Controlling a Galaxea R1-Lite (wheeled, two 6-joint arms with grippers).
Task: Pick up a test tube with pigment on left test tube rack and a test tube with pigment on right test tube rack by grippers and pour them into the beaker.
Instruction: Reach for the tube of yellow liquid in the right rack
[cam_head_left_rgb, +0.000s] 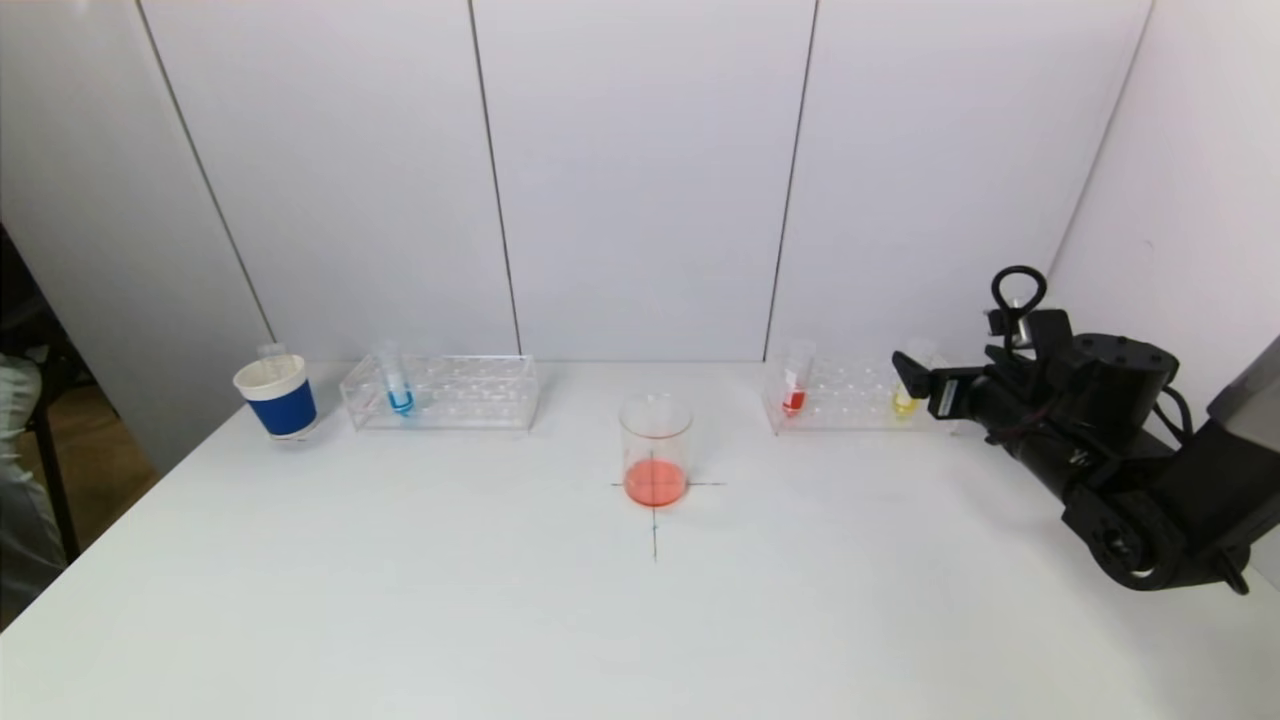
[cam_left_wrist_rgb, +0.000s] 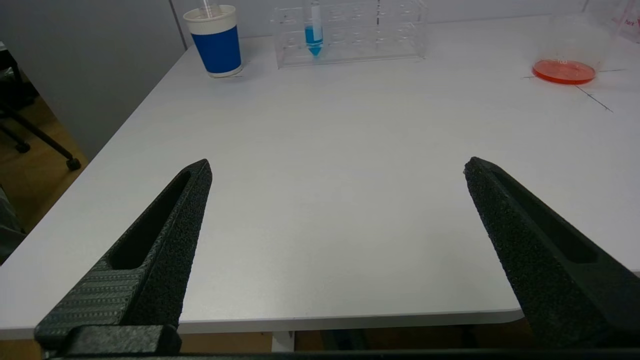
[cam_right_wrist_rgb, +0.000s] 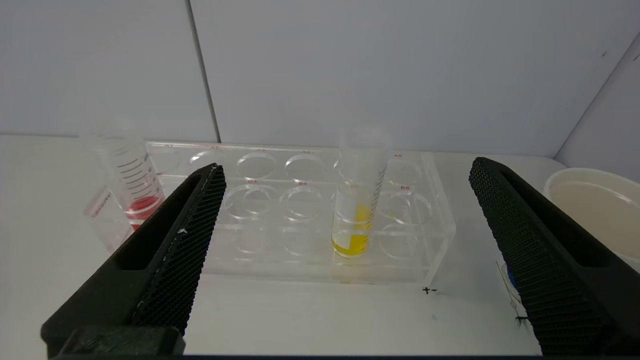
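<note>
my right tool (cam_right_wrist_rgb: 345, 220) gapes wide before the yellow tube (cam_right_wrist_rgb: 356, 210) (left tool (cam_left_wrist_rgb: 337, 200) open too, parked); closing off-centre could knock its rack (cam_right_wrist_rgb: 310, 220) or spill pigment.

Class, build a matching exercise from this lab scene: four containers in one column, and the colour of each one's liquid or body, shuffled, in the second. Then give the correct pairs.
Column one:
1. beaker
2. tube in the left rack
3. paper cup
4. tube nearest the right gripper

Column two:
A. yellow liquid
B. orange-red liquid
C. blue body, white rim
D. blue liquid

Pairs: 1-B, 2-D, 3-C, 4-A
</note>
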